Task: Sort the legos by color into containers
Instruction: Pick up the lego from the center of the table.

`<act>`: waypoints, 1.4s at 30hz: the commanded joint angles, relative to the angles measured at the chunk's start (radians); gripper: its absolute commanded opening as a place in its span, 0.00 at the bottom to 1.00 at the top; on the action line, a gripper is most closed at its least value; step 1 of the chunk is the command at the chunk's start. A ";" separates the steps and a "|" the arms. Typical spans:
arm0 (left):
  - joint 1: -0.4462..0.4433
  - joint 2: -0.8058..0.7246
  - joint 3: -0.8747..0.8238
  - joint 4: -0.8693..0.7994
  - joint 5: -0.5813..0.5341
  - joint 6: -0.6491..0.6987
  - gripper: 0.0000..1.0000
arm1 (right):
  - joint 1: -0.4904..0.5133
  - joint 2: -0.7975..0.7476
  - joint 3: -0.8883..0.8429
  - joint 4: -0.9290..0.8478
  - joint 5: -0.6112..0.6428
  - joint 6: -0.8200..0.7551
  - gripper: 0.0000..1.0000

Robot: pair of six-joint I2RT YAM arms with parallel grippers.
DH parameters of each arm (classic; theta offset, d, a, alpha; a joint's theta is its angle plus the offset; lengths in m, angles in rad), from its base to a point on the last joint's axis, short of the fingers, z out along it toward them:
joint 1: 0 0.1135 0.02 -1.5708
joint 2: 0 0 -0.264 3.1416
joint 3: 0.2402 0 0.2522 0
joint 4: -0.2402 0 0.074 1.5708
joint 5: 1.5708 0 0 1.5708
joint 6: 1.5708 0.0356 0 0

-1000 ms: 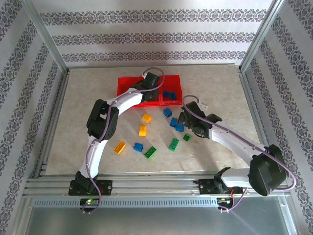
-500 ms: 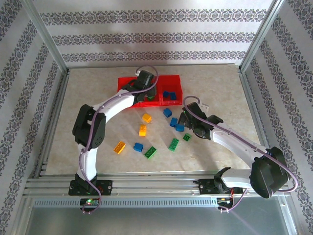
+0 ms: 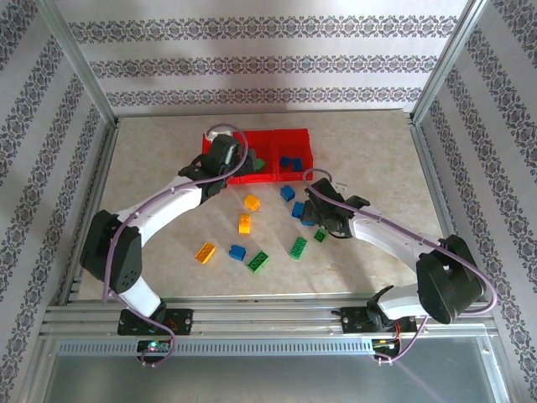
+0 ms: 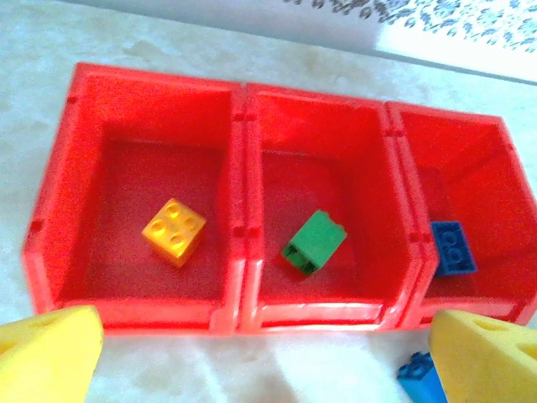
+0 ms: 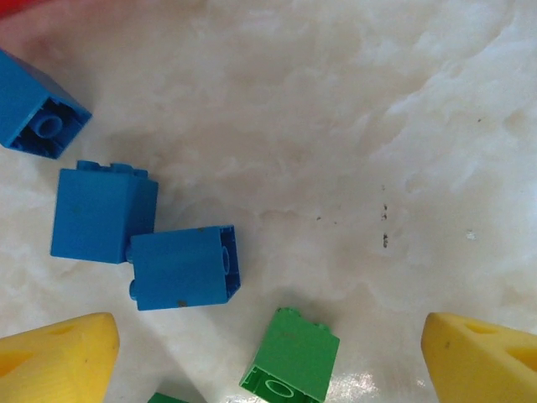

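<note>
The three joined red containers (image 4: 243, 311) hold one yellow lego (image 4: 174, 231) in the left bin, a green one (image 4: 315, 242) in the middle and two blue ones (image 4: 453, 248) in the right. My left gripper (image 4: 264, 374) hangs open and empty just in front of them, over the left bins (image 3: 228, 161). My right gripper (image 5: 268, 369) is open low over the table (image 3: 312, 217). A green lego (image 5: 291, 357) lies loose between its fingers, with three blue legos (image 5: 183, 267) just beyond.
Loose on the table are yellow legos (image 3: 251, 201) (image 3: 244, 223) (image 3: 205, 252), a blue one (image 3: 237, 252) and green ones (image 3: 258, 262) (image 3: 298, 248). Another blue lego (image 4: 419, 378) sits by my left gripper's right finger. Metal frame posts border the table.
My left gripper has swung left and back from over the middle bin, its elbow dropping far left. The right gripper has sunk slightly over the blue and green legos.
</note>
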 commanded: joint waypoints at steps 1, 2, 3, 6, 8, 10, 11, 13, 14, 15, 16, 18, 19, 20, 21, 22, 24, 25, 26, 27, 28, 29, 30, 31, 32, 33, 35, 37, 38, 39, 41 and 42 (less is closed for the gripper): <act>-0.013 -0.079 -0.079 0.059 -0.066 -0.011 0.99 | 0.017 0.039 0.034 -0.008 -0.033 -0.032 0.91; -0.013 -0.098 -0.104 0.064 -0.074 -0.011 1.00 | 0.020 0.050 0.041 -0.009 -0.039 -0.039 0.90; -0.014 -0.121 -0.132 0.070 -0.078 -0.010 1.00 | 0.023 0.063 0.048 -0.010 -0.045 -0.045 0.90; -0.014 -0.186 -0.211 0.081 -0.095 -0.008 1.00 | 0.025 0.101 0.072 -0.008 -0.078 -0.064 0.87; -0.011 -0.229 -0.261 0.080 -0.112 -0.004 1.00 | 0.028 0.123 0.087 -0.006 -0.100 -0.077 0.86; -0.011 -0.276 -0.314 0.079 -0.134 -0.003 1.00 | 0.030 0.142 0.101 -0.007 -0.110 -0.087 0.85; -0.011 -0.296 -0.338 0.077 -0.145 -0.005 1.00 | 0.030 0.149 0.106 -0.007 -0.113 -0.091 0.84; -0.011 -0.344 -0.392 0.076 -0.161 -0.009 1.00 | 0.030 0.164 0.115 -0.009 -0.120 -0.099 0.84; -0.012 -0.369 -0.415 0.078 -0.167 -0.016 1.00 | 0.030 0.168 0.119 -0.011 -0.121 -0.101 0.84; -0.011 -0.395 -0.441 0.085 -0.170 -0.022 1.00 | 0.030 0.174 0.124 -0.014 -0.124 -0.105 0.83; -0.012 -0.421 -0.471 0.096 -0.168 -0.029 1.00 | 0.030 0.180 0.128 -0.018 -0.124 -0.108 0.83; -0.011 -0.466 -0.524 0.120 -0.165 -0.043 1.00 | 0.031 0.190 0.135 -0.026 -0.123 -0.112 0.83; -0.011 -0.490 -0.548 0.133 -0.161 -0.048 1.00 | 0.030 0.196 0.140 -0.030 -0.125 -0.116 0.82; -0.011 -0.508 -0.568 0.144 -0.161 -0.053 1.00 | 0.030 0.201 0.143 -0.034 -0.125 -0.120 0.82; -0.011 -0.527 -0.588 0.148 -0.162 -0.058 1.00 | 0.030 0.208 0.146 -0.038 -0.124 -0.123 0.82; -0.012 -0.544 -0.603 0.151 -0.163 -0.062 1.00 | 0.031 0.214 0.148 -0.041 -0.124 -0.126 0.81; -0.011 -0.568 -0.621 0.153 -0.171 -0.064 1.00 | 0.029 0.229 0.154 -0.047 -0.122 -0.129 0.80; -0.012 -0.577 -0.626 0.153 -0.176 -0.065 1.00 | 0.029 0.236 0.156 -0.049 -0.124 -0.129 0.79; -0.011 -0.583 -0.631 0.153 -0.182 -0.065 1.00 | 0.029 0.244 0.157 -0.049 -0.125 -0.131 0.78; -0.011 -0.587 -0.632 0.155 -0.186 -0.064 1.00 | 0.028 0.254 0.159 -0.049 -0.128 -0.132 0.78; -0.011 -0.590 -0.634 0.156 -0.191 -0.059 1.00 | 0.027 0.264 0.163 -0.049 -0.130 -0.133 0.77; -0.011 -0.591 -0.634 0.156 -0.196 -0.057 1.00 | 0.027 0.271 0.166 -0.049 -0.131 -0.135 0.76; -0.011 -0.590 -0.632 0.154 -0.202 -0.053 1.00 | 0.027 0.279 0.169 -0.051 -0.131 -0.138 0.75; -0.010 -0.590 -0.631 0.154 -0.205 -0.051 1.00 | 0.027 0.286 0.171 -0.050 -0.130 -0.140 0.74; -0.010 -0.588 -0.630 0.153 -0.207 -0.050 1.00 | 0.026 0.291 0.172 -0.049 -0.130 -0.141 0.73; -0.010 -0.588 -0.630 0.153 -0.209 -0.048 1.00 | 0.026 0.298 0.173 -0.049 -0.128 -0.141 0.72; -0.009 -0.586 -0.631 0.155 -0.210 -0.048 1.00 | 0.022 0.308 0.174 -0.048 -0.126 -0.142 0.71; -0.009 -0.583 -0.634 0.155 -0.209 -0.050 1.00 | 0.017 0.321 0.176 -0.043 -0.127 -0.143 0.71; -0.010 -0.581 -0.635 0.155 -0.207 -0.052 1.00 | 0.014 0.326 0.177 -0.040 -0.127 -0.143 0.71; -0.010 -0.579 -0.637 0.154 -0.204 -0.054 1.00 | 0.012 0.331 0.179 -0.036 -0.130 -0.144 0.71; -0.010 -0.574 -0.638 0.156 -0.202 -0.057 1.00 | 0.006 0.342 0.184 -0.031 -0.131 -0.148 0.70; -0.009 -0.572 -0.637 0.156 -0.200 -0.059 1.00 | 0.003 0.347 0.188 -0.030 -0.132 -0.149 0.70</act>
